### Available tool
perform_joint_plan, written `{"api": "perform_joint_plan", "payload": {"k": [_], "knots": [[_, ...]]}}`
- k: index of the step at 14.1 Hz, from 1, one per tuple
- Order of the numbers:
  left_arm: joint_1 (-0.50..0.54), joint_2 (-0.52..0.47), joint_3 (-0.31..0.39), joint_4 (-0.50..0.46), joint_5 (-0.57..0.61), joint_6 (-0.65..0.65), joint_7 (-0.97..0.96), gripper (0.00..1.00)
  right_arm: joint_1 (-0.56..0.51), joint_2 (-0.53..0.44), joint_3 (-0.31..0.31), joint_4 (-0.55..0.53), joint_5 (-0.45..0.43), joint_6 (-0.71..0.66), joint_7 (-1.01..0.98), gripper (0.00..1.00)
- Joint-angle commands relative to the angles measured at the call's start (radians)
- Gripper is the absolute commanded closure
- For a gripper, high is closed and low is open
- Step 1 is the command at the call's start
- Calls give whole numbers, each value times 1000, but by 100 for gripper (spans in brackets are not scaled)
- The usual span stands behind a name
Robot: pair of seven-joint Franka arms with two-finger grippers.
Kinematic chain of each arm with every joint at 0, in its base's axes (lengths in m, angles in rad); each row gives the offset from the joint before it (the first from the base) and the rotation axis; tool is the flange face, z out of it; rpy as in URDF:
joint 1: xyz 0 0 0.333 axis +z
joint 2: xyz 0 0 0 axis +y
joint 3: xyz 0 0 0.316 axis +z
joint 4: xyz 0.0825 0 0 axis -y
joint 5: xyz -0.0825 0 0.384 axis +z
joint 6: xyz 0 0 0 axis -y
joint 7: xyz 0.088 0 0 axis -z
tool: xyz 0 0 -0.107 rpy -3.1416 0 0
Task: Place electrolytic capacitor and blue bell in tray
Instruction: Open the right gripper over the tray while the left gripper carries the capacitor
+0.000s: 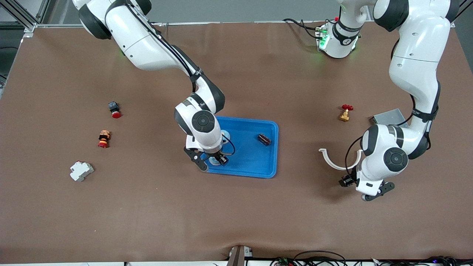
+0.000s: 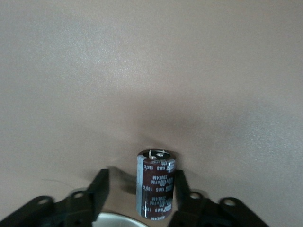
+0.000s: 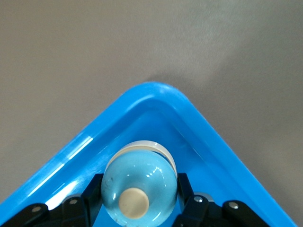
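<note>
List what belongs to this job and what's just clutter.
Job: tray; blue bell, gripped by right gripper in the tray; electrolytic capacitor, at left gripper over the tabletop; another electrolytic capacitor, in the tray.
Clutter: red button, striped button, white breaker, brass valve, white arc, grey box.

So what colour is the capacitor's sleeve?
Dark brown with pale print; the capacitor shows best in the left wrist view.

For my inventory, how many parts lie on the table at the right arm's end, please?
3: a red-capped button, a striped button nearer the camera, a white block nearest; the right arm may hide others.
</note>
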Motion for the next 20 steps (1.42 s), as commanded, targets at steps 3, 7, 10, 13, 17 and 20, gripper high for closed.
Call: {"api": "perform_joint_plan", "payload": {"k": [3,7,10,13,17,20], "knots": [[-2,11,-2,14,-14,7,-20,100,40,32,-14,28,-58,0,68,100],[-1,-1,-2,16,-11,7,-14,100,52,34,-14,22,-75,25,83,100],[6,-21,-2,16,-11,-3,-17,100,50,34,-16,20,-91,28,86,100],[-1,-87,-10,17,-21,-95,-23,100,49,49,-30,17,-105,48,88,100],[-28,-176,-65,27,-40,-241,-162,100,50,55,-37,17,-105,65,94,100],[-51,-173,-159,80,-45,-318,-338,100,50,54,-37,17,-107,63,102,1]]}}
